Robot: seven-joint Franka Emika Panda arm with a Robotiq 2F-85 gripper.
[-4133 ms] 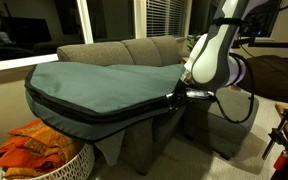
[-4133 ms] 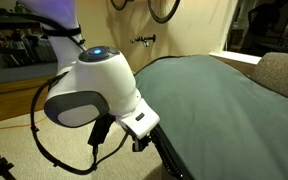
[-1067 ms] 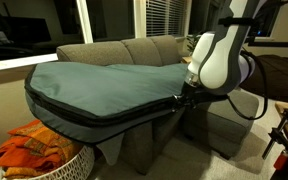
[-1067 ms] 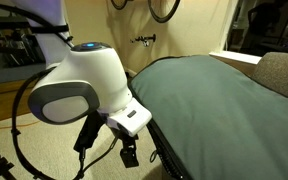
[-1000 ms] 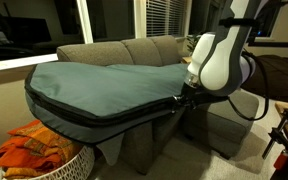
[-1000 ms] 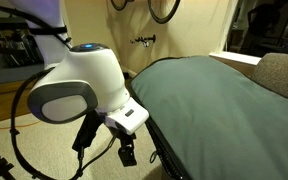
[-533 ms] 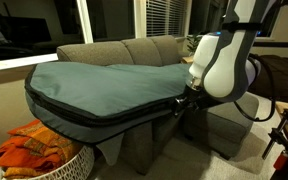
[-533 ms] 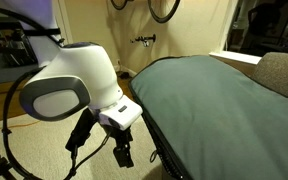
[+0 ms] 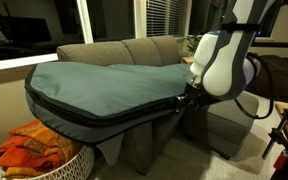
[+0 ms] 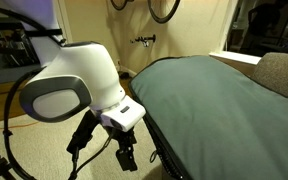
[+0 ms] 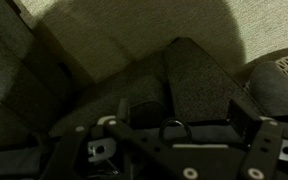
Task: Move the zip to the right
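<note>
Pincer hanging just beside grey bag edge, near zip; spread apart.

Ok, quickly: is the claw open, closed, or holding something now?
Claw: open; the wrist view is dark but shows its fingers spread apart.

Matt cloth bag, glossy plastic arm

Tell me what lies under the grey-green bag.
A grey couch supports the bag; a basket of orange cloth sits below its overhanging end. The couch seat beneath is covered.
</note>
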